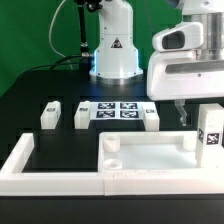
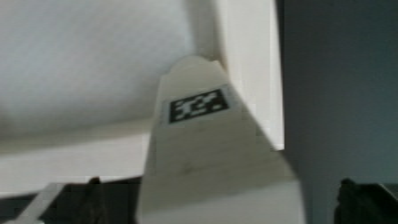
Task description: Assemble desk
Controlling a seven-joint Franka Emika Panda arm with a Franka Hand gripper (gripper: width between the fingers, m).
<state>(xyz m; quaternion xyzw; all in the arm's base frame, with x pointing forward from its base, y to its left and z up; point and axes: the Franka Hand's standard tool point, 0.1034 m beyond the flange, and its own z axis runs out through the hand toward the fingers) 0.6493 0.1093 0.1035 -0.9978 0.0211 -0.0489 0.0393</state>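
Observation:
The white desk panel (image 1: 150,158) lies near the front, with round sockets at its corners. One leg (image 1: 210,132) with a black-and-white tag stands upright at the panel's end on the exterior view's right. My gripper (image 1: 197,115) is over it, its jaws on either side. In the wrist view the leg (image 2: 210,140) runs down between the dark fingers (image 2: 365,200), and table shows between the leg and one finger. The gripper (image 2: 217,205) looks open around the leg. Three more legs (image 1: 50,115), (image 1: 81,116), (image 1: 150,117) lie on the table behind the panel.
The marker board (image 1: 115,110) lies flat between the loose legs. A long low white border wall (image 1: 40,165) runs along the front and up the exterior view's left. The robot base (image 1: 112,50) stands at the back.

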